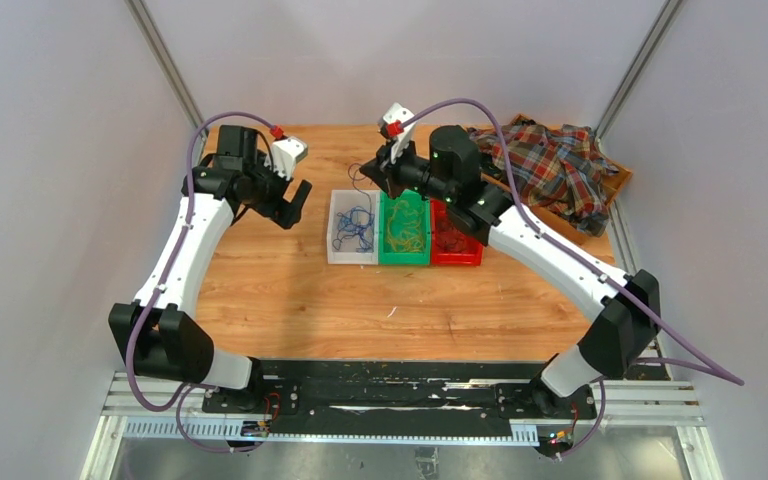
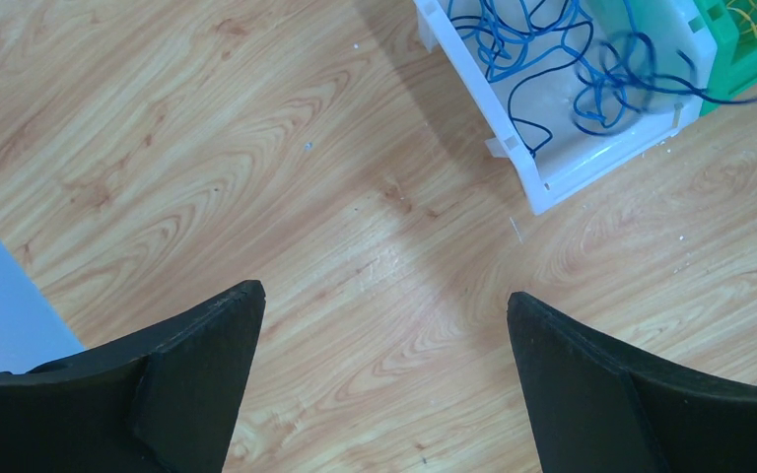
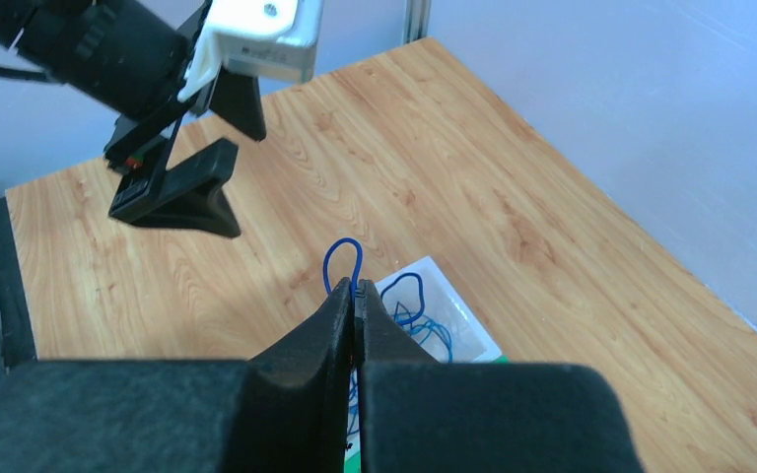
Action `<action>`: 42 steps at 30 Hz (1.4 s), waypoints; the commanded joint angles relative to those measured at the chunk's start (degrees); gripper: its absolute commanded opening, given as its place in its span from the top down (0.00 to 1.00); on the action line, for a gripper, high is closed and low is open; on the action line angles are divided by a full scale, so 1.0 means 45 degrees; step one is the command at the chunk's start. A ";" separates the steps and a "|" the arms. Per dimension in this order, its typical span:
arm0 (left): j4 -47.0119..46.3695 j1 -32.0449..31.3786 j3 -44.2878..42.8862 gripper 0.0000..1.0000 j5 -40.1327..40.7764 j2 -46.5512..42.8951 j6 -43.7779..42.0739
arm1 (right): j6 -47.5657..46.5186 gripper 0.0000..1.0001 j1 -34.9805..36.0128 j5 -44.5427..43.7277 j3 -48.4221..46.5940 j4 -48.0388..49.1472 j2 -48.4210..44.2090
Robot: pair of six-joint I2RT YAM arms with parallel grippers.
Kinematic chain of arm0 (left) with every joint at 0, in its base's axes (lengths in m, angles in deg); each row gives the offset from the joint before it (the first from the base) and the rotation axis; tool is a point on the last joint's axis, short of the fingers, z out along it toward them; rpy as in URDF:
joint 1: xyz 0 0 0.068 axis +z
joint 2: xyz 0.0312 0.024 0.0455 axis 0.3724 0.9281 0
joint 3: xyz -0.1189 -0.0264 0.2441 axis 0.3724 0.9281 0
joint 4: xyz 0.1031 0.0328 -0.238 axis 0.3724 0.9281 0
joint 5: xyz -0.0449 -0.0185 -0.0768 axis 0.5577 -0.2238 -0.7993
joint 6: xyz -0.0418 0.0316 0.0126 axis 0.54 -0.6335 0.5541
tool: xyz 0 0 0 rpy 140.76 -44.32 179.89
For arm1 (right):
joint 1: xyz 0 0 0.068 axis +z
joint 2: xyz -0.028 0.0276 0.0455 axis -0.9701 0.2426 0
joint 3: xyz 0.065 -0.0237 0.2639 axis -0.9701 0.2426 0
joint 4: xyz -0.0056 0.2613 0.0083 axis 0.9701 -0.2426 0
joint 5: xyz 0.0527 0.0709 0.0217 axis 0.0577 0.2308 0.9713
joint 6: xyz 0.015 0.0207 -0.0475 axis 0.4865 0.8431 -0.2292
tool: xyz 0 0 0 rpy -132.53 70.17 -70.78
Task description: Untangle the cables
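Hovering at nine o'clock of the white plastic bin (image 1: pixel 352 260), the left gripper (image 2: pixel 384 296) is seen wide open, empty. Thin blue cables (image 1: pixel 353 228) are piled there, yellow cables (image 1: pixel 404 232) in the green bin (image 1: pixel 404 263), dark cables (image 1: pixel 452 240) in the red bin (image 1: pixel 457 262). At twelve o'clock, the right gripper (image 3: pixel 355 296) is clamped on one blue cable loop (image 3: pixel 344 240). Light, limp wire is judged best pinched near a free end.

Lab cell: grey walls (image 1: pixel 50 150), aluminium frame posts (image 1: pixel 167 62).
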 commanded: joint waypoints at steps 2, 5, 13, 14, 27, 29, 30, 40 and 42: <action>-0.0006 0.0205 0.0235 0.02 -0.0084 -0.0368 0.0022 | 0.0315 0.99 -0.0216 -0.0076 -0.1189 0.1142 0.0796; -0.0055 0.0282 0.0276 0.02 -0.0136 -0.0367 0.0091 | 0.0293 0.99 -0.0216 -0.0239 -0.1484 0.1193 0.1332; -0.0104 0.0477 0.0158 0.02 -0.0190 -0.0432 0.0145 | -0.0483 0.99 -0.0196 -0.0970 -0.1481 0.0603 0.2531; -0.0104 0.0510 0.0159 0.02 -0.0191 -0.0443 0.0150 | -0.0554 0.99 -0.0188 -0.1049 -0.1362 0.0477 0.2704; -0.0098 0.0717 0.0084 0.02 -0.0292 -0.0430 0.0223 | -0.0808 0.99 0.0470 -0.1902 -0.1995 -0.1294 0.6129; -0.0108 0.0752 0.0099 0.02 -0.0294 -0.0446 0.0225 | -0.0680 0.99 0.0510 -0.2011 -0.2361 -0.1500 0.6747; -0.0110 0.0771 0.0115 0.02 -0.0297 -0.0457 0.0211 | -0.0654 0.99 0.0534 -0.2019 -0.2496 -0.1573 0.7005; -0.0201 0.0947 0.0401 0.02 -0.0333 -0.0591 0.0119 | -0.0813 0.46 0.0602 -0.3441 -0.2445 -0.1463 0.6587; -0.0495 0.0969 0.0597 0.02 -0.0292 -0.0643 0.0317 | -0.0951 0.36 0.0589 -0.3535 -0.2421 -0.1423 0.6028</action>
